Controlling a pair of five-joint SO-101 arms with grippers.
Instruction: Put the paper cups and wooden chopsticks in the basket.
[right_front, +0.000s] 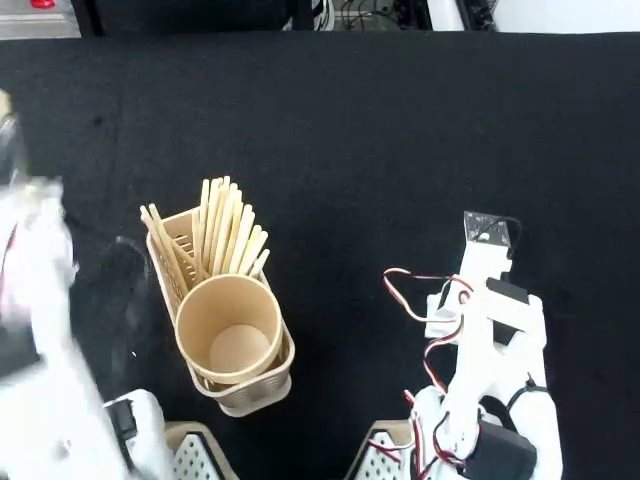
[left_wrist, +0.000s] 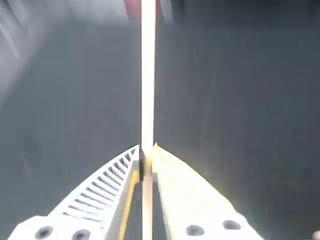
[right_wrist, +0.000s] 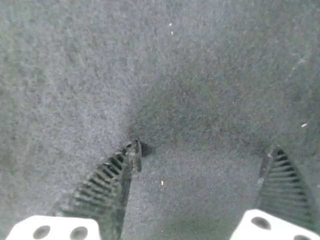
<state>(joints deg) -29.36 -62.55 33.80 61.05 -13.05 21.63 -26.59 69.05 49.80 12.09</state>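
A cream slatted basket (right_front: 262, 390) stands on the black cloth left of centre. Inside it a paper cup (right_front: 228, 325) sits upright with its mouth open upward. Behind the cup a bundle of wooden chopsticks (right_front: 225, 225) leans out over the basket's far end. My left gripper (left_wrist: 147, 152) is shut on a single wooden chopstick (left_wrist: 147, 75), which runs straight out beyond the fingertips. The left arm (right_front: 45, 330) is a blurred white shape at the table's left edge. My right gripper (right_wrist: 200, 155) hangs open just above bare cloth, holding nothing.
The right arm (right_front: 487, 300) is folded at the front right, with red and white wires looping beside it. The black cloth (right_front: 400, 130) covers the whole table. Arm bases stand at the front edge on both sides of the basket.
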